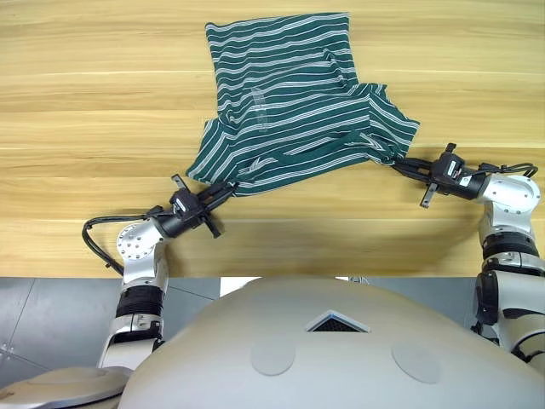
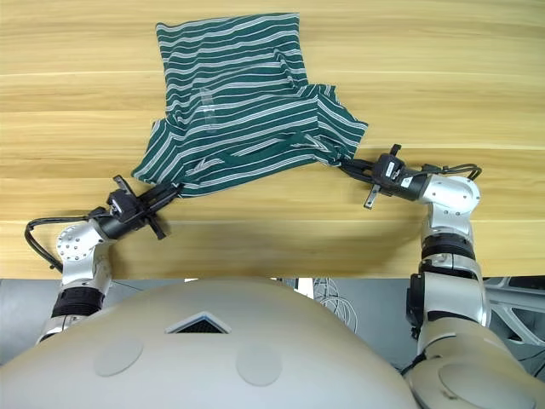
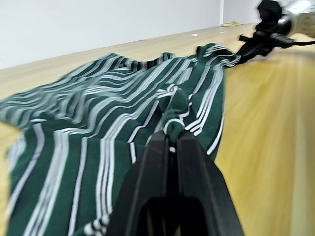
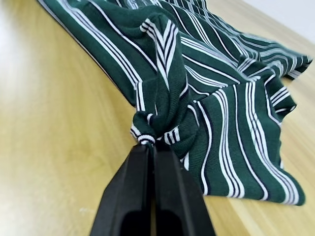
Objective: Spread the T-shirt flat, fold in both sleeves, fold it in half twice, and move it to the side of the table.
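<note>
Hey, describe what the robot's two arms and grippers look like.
The left arm and right arm are silver-grey with round joints and black bands. The left gripper and right gripper are black and slim. Black cables loop at both wrists.

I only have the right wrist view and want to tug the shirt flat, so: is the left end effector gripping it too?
Observer: Yes, the left end effector is shut on the near left corner of the dark green white-striped fabric T-shirt.
Operator: Is the far part spread out?
Observer: No, it lies rumpled and skewed on the light wooden table.
</note>
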